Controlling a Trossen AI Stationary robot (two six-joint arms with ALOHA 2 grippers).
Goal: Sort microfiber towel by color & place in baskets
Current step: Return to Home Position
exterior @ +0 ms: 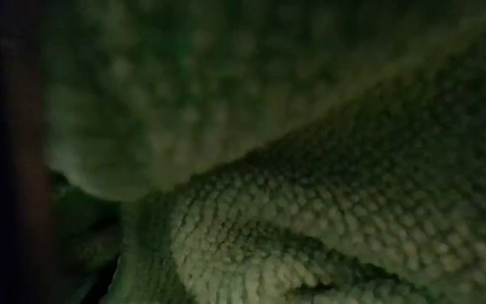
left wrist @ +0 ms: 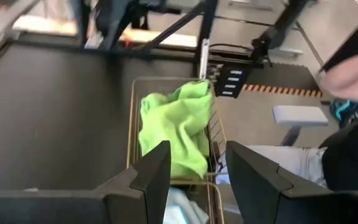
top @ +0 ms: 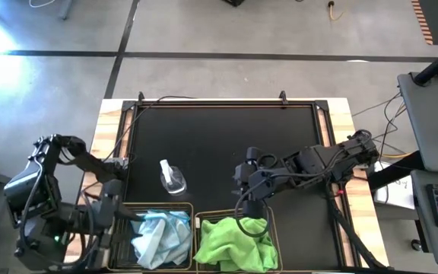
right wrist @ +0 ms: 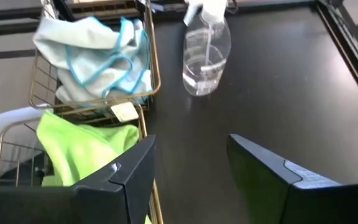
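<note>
- Lime green microfiber towel (exterior: 310,211) fills the low view, its nubbly pile pressed right up to the lens. Only a dark, blurred strip shows besides, along the left edge.
- Left gripper (left wrist: 197,152) hangs at the outer side of the left basket (top: 158,205), fingers spread wide, holding nothing and touching nothing.
- Pale blue towels (top: 160,234) lie heaped in that basket, just ahead of the left gripper. They look light, limp and grippy, not fragile. I judge that a pinch on a raised fold or the stitched hem would lift 1 cleanly, though a neighbour might drag along.
- Spray bottle (top: 172,177) stands upright on the black mat (top: 226,137), between the 2 grippers and apart from both.
- Green towels (top: 234,242) are bunched in the right basket (top: 274,228), close under the right gripper. They should handle just as softly: take a top crease, not the flat middle.
- Right gripper (right wrist: 191,142) hovers over that basket's rim, fingers wide apart and empty. Whether it grazes the cloth I cannot tell.
- No towel shows loose on the mat, so the sorting looks finished.
</note>
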